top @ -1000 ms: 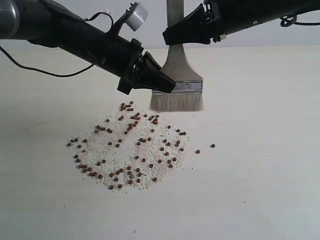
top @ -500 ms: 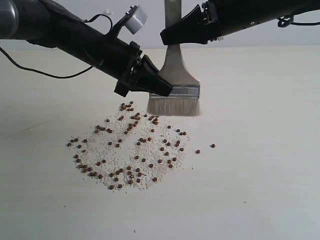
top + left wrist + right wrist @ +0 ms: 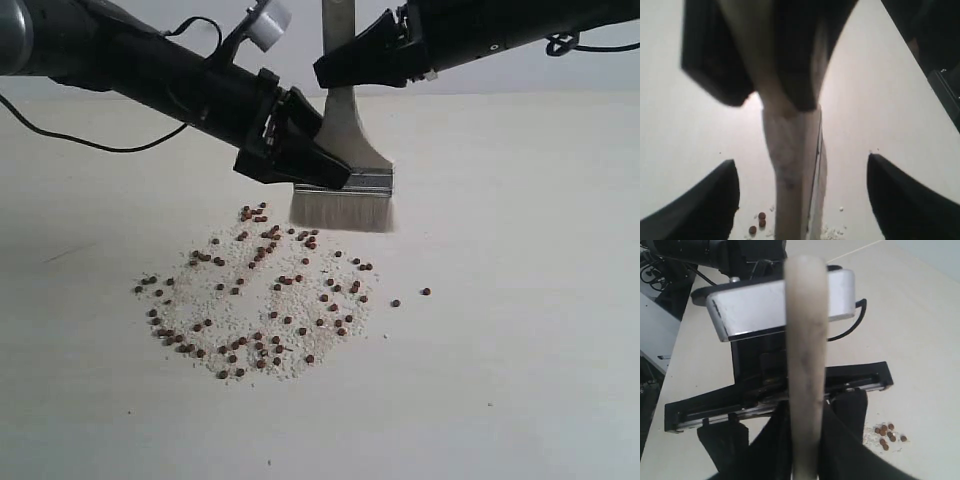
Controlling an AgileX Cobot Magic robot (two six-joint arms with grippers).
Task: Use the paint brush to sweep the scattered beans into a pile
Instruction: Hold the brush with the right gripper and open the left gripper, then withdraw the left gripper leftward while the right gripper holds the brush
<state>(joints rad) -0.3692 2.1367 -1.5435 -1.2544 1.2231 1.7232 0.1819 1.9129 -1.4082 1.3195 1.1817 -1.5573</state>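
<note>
The paint brush [image 3: 345, 150] hangs upright, bristles [image 3: 340, 212] well above the table at the far edge of the beans [image 3: 260, 295]. My right gripper [image 3: 335, 72] is shut on its pale handle [image 3: 805, 365], high up. My left gripper [image 3: 325, 172] reaches in at ferrule height. In the left wrist view its fingers [image 3: 715, 200] stand wide apart, with the brush [image 3: 792, 170] between them and touching neither. The beans lie as a loose reddish-brown scatter among whitish crumbs, and a few show under each wrist [image 3: 760, 220] [image 3: 885, 432].
Two stray beans [image 3: 426, 291] lie to the right of the main scatter. The pale table [image 3: 520, 380] stretches wide around it. A black cable [image 3: 80, 140] trails from the left arm over the table's back left.
The brush, held by the right gripper, has shifted left and slightly down toward the scatter's far edge. The left gripper has opened around the ferrule area. The beans have not moved.
</note>
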